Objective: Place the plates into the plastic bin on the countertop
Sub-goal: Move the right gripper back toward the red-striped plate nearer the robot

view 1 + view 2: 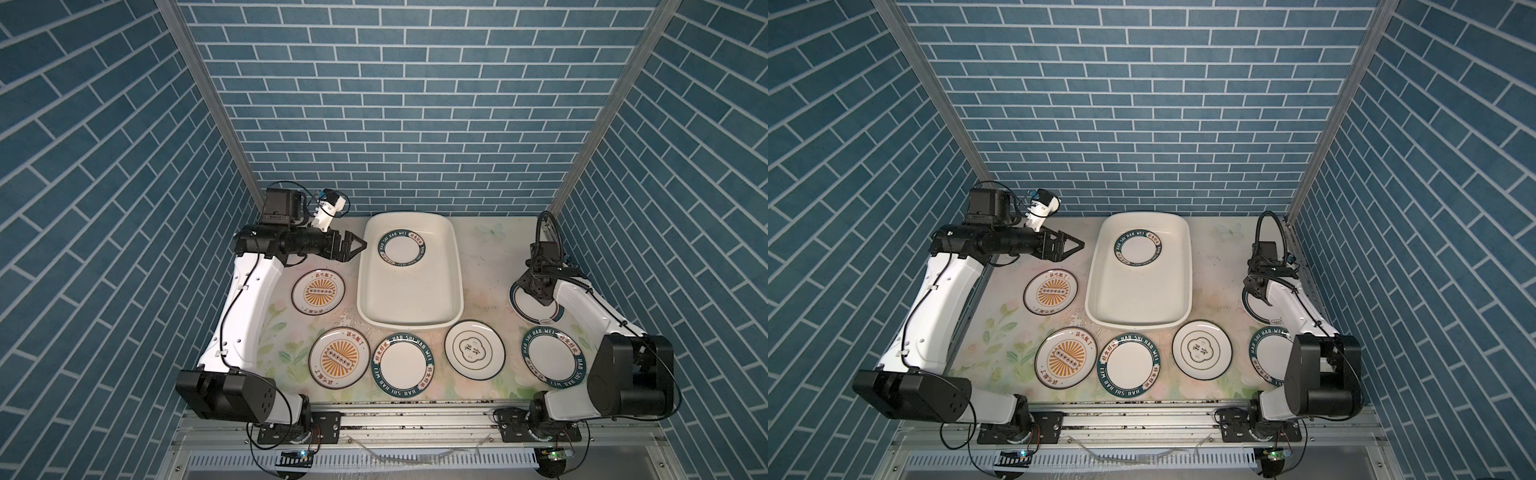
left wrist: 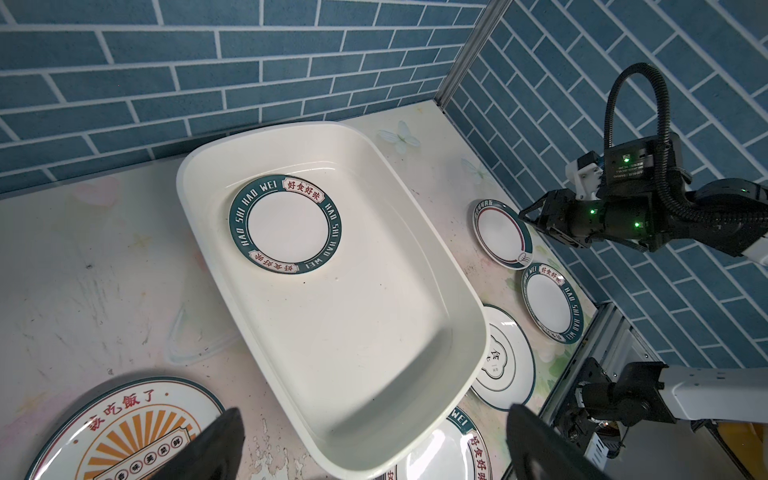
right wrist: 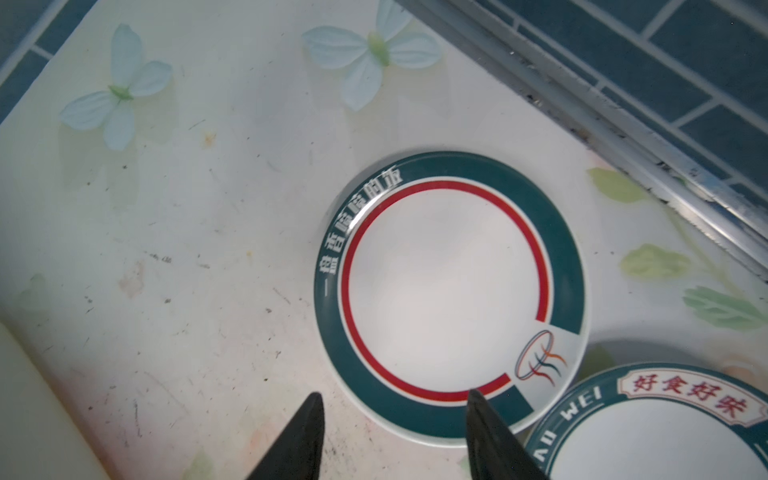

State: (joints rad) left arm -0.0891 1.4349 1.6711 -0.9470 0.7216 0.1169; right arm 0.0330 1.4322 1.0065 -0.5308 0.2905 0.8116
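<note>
The cream plastic bin point(image 1: 409, 299) stands at the back middle of the floral countertop point(image 1: 482, 257). A green-rimmed plate point(image 1: 402, 248) lies in its far end. My left gripper point(image 1: 356, 250) hovers open beside the bin's far left rim, holding nothing. My right gripper point(image 3: 395, 395) is open low over a green-rimmed, red-ringed plate point(image 3: 449, 291) at the right edge. One finger is over that plate's rim and the other over the countertop. Two orange sunburst plates point(image 1: 318, 292) point(image 1: 339, 358), a green lettered plate point(image 1: 402, 365), a quatrefoil plate point(image 1: 474, 349) and another green lettered plate point(image 1: 552, 361) lie on the countertop.
Blue tiled walls close in the back and both sides. An aluminium rail point(image 3: 623, 137) runs along the right edge, close to the red-ringed plate. The arm bases point(image 1: 232, 392) point(image 1: 623, 382) stand at the front corners.
</note>
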